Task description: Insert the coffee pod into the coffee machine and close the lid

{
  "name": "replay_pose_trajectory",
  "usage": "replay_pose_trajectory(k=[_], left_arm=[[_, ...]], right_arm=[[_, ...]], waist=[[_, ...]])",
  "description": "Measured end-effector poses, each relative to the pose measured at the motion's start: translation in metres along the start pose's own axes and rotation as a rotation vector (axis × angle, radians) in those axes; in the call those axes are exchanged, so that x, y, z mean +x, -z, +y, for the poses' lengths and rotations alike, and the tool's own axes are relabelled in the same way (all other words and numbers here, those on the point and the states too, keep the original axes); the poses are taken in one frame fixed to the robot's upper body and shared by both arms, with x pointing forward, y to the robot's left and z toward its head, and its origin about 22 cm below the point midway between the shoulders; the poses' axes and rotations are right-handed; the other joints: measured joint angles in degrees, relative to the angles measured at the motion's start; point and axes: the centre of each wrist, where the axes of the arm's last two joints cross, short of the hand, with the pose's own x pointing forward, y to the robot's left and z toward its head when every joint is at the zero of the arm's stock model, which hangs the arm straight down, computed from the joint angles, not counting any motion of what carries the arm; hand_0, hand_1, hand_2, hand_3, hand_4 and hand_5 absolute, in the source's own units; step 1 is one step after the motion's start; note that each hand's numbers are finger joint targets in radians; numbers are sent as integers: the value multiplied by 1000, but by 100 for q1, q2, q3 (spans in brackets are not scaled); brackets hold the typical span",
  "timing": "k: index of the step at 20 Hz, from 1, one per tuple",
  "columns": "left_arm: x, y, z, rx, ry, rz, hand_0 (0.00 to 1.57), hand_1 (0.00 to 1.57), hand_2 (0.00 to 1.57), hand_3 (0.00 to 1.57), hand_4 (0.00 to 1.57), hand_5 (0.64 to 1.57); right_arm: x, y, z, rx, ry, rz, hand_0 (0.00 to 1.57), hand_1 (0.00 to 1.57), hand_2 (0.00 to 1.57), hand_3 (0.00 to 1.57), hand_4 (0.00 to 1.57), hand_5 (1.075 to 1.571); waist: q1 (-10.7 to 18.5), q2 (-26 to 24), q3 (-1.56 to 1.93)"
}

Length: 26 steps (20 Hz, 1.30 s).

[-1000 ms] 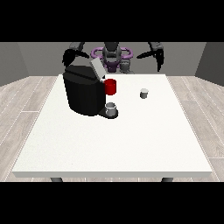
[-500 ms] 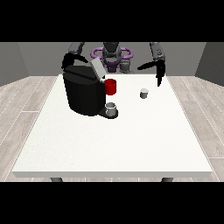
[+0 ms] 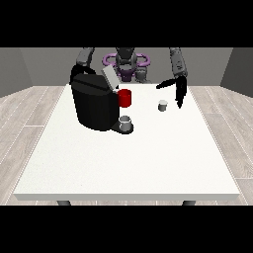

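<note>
A grey cup [image 3: 126,123] sat on the black coffee machine [image 3: 95,102], whose lid [image 3: 109,77] stood raised at the table's [image 3: 128,163] ten o'clock. The coffee pod [image 3: 162,105] rested on the table at one o'clock, just beside the hand at the view's right [image 3: 178,93], fingers straight and apart, pointing down. The other hand [image 3: 76,72] was behind the machine; its fingers could not be made out.

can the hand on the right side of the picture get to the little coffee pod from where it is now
Probably yes. The hand at the view's right hangs open just beside the coffee pod, with nothing between them.
</note>
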Motion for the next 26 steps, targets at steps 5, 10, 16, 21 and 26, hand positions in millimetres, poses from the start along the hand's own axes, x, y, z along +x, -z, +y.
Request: replay_pose_trajectory(k=[5,10,16,21,26], left_arm=[[-8,8,-11,-29,68,31,223,223,529,222,0,1571],[-18,12,-16,-32,119,89,758,758,820,513,0,1571],[-32,11,-8,-32,231,114,568,568,698,414,0,1571],[-31,15,-7,-34,335,93,673,673,809,551,0,1571],[-31,20,-15,16,392,57,775,775,917,692,351,1571]], right_arm=[[-2,2,8,1,-18,30,0,0,0,0,356,1571],[-6,3,7,-11,-30,52,0,0,0,0,432,1571],[-1,4,9,5,-20,40,0,0,0,0,515,1571],[-5,5,8,1,-19,42,0,0,0,0,524,1571],[-7,5,11,-3,-3,34,0,0,0,0,505,1571]], waist=[[-24,-70,-1],[-30,-157,-1],[-167,-45,0],[-159,-23,2],[-166,4,9]])
